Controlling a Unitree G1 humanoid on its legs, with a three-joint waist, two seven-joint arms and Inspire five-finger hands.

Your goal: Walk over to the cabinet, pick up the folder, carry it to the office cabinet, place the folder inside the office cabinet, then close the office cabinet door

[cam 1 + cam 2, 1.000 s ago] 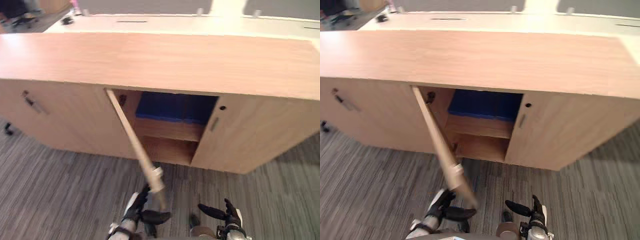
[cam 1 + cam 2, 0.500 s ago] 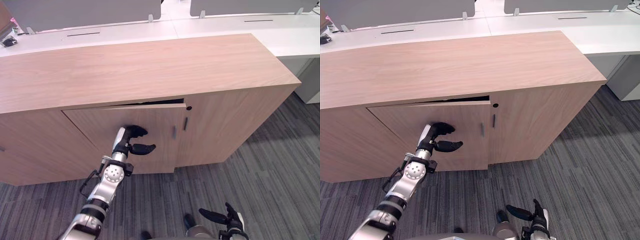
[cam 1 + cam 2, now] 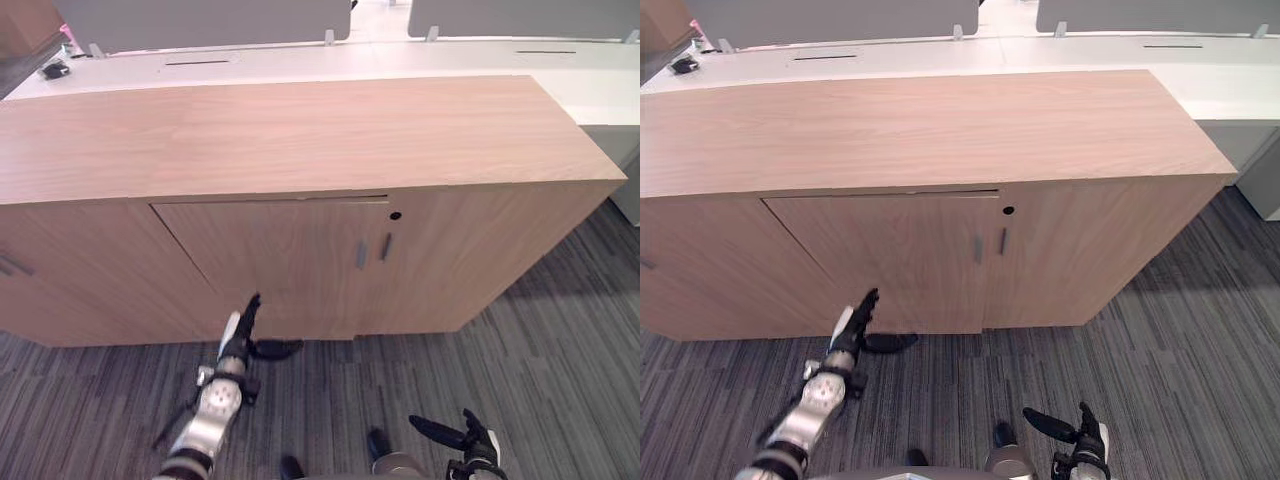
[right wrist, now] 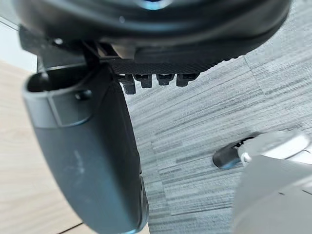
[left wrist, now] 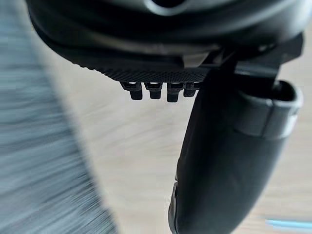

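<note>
The wooden office cabinet [image 3: 300, 130] stands in front of me, long and low. Its middle door [image 3: 270, 265] is almost shut, hiding the inside. Two slim handles [image 3: 361, 254] and a small round lock [image 3: 395, 215] sit at the door's right edge. My left hand [image 3: 243, 330] is open, fingers straight and pointing up, thumb out to the side, low before the door's bottom edge. In the left wrist view its fingers [image 5: 151, 90] show the wood close past them. My right hand [image 3: 1080, 435] is open and hangs low over the carpet, holding nothing.
White desks [image 3: 300, 60] with grey screens run behind the cabinet. Grey striped carpet [image 3: 540, 350] covers the floor in front and to the right. Another door handle [image 3: 10, 265] shows at the cabinet's far left.
The door has gone from wide open, with a blue folder on the shelf, to almost shut. My left hand pushed it, then dropped to the door's bottom edge. The camera shifted.
</note>
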